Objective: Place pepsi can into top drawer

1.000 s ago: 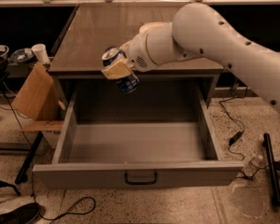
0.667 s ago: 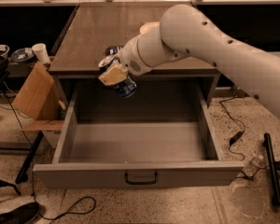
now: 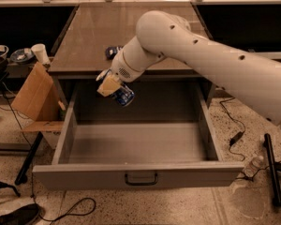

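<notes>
My gripper [image 3: 111, 85] is shut on the pepsi can [image 3: 123, 96], a small dark blue can that hangs tilted below the tan fingers [image 3: 108, 84]. It is held in the air over the back left part of the open top drawer [image 3: 136, 175], just in front of the counter edge. The drawer is wide, grey and bare inside, with a small dark handle [image 3: 141, 178] centred on its front panel. My white arm [image 3: 210, 55] reaches in from the right across the counter.
A flat dark blue packet [image 3: 112, 51] lies on the brown countertop [image 3: 131, 27] behind the gripper. A cardboard box [image 3: 33, 93] and a white cup [image 3: 40, 53] stand to the left. Cables and a dark bar [image 3: 270, 168] lie on the floor at right.
My gripper has moved left and down with the pepsi can, from the counter's front edge to over the drawer's back left part.
</notes>
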`<state>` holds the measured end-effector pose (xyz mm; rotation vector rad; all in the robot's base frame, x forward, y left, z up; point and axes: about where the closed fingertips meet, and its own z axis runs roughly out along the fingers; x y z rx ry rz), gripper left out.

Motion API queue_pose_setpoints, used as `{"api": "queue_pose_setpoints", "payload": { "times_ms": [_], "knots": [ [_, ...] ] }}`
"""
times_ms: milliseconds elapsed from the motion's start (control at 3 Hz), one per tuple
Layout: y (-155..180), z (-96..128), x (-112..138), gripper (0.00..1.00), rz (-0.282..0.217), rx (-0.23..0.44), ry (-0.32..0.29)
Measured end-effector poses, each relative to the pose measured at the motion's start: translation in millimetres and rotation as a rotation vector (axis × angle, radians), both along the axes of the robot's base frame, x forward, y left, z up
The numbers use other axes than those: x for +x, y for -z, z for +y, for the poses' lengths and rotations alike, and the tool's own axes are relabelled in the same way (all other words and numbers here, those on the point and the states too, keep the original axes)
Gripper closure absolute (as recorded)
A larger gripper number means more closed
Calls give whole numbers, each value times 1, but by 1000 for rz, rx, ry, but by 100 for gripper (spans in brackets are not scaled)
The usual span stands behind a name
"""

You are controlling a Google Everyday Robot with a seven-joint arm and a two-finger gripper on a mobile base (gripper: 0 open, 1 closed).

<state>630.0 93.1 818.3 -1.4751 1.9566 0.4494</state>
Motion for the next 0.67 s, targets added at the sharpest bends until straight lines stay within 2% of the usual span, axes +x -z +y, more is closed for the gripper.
{"api": "queue_pose_setpoints", "payload": {
  "times_ms": [667],
  "knots": [
    [37, -3, -5, 100, 72, -153, 10]
  ]
}}
